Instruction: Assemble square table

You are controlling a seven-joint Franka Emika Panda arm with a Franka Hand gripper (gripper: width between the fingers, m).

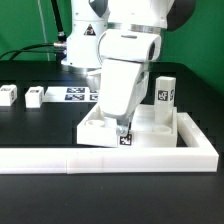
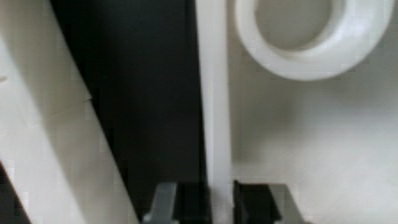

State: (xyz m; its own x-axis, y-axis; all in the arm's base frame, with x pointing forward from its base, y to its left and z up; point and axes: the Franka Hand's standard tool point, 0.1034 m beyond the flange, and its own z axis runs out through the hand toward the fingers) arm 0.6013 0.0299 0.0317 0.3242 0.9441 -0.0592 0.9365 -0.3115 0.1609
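Dark work surface under a green backdrop, exterior view. We mark the marker board lying flat behind the arm. Its printed squares are black-and-white patterns, and any lettering on them is too small to read.

On the exterior view's left, two small legs rest apart from each other, each showing a dark tag face. We see open black surface in front of them. A third leg stands upright on the tabletop toward the exterior view's right, with its patterned tag facing the camera.

The tabletop sits in the corner of the L-shaped wall, close to both the long front run and the short side run. A tag shows on the tabletop's near edge, just below the gripper.

Wrist view: we see a thin white rim of the tabletop running between the two dark fingers. The gripper is closed narrowly onto that rim. A raised ring lies on the tabletop beside the rim. A dark band borders the rim's other side, with little room there.
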